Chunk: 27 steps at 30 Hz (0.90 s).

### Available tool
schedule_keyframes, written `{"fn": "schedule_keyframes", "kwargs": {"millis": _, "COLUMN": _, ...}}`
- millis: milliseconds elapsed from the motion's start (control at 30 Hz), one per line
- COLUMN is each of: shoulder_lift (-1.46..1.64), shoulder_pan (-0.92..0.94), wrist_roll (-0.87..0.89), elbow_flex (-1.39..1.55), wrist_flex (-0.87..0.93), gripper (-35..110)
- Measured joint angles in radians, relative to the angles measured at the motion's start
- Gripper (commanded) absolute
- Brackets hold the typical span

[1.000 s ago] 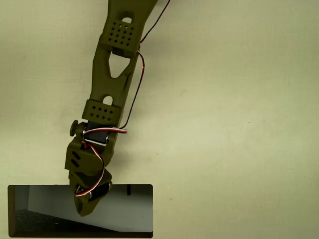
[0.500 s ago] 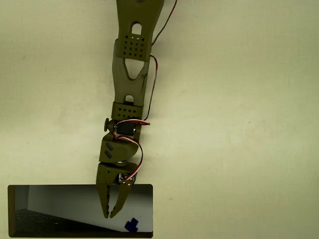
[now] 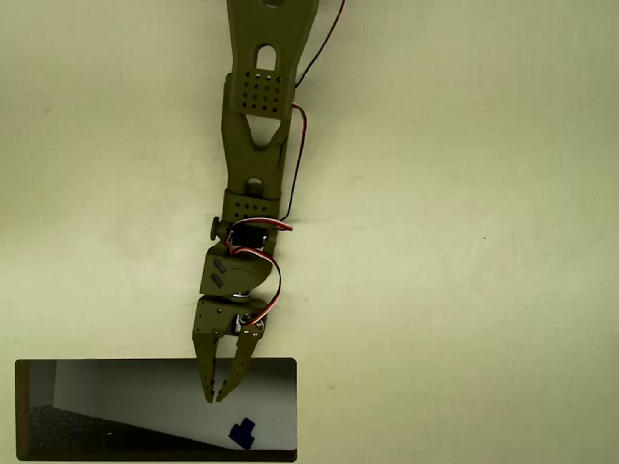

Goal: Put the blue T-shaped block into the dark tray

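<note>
Blue T-shaped block (image 3: 242, 433) is seen lying free inside the dark tray (image 3: 29, 411), on the pale slope close to the tray's right end; the tray is set at the worktop's (image 3: 464, 242) lower left corner in the overhead view. The end effector (image 3: 216, 391) is released, its tips slightly parted and empty, poised over the tray's upper rim, apart from the block. The placement is judged done; a straight upward retreat is advised, so the block is not nudged. Counted: one block, one tray, one arm (image 3: 256, 126).
</note>
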Motion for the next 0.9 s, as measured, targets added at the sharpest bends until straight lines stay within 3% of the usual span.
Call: {"fn": "schedule_keyframes", "kwargs": {"millis": 900, "shoulder_lift": 0.002, "shoulder_pan": -0.069, "wrist_roll": -0.115, "elbow_flex": 0.071, "wrist_flex": -0.156, "gripper": 1}}
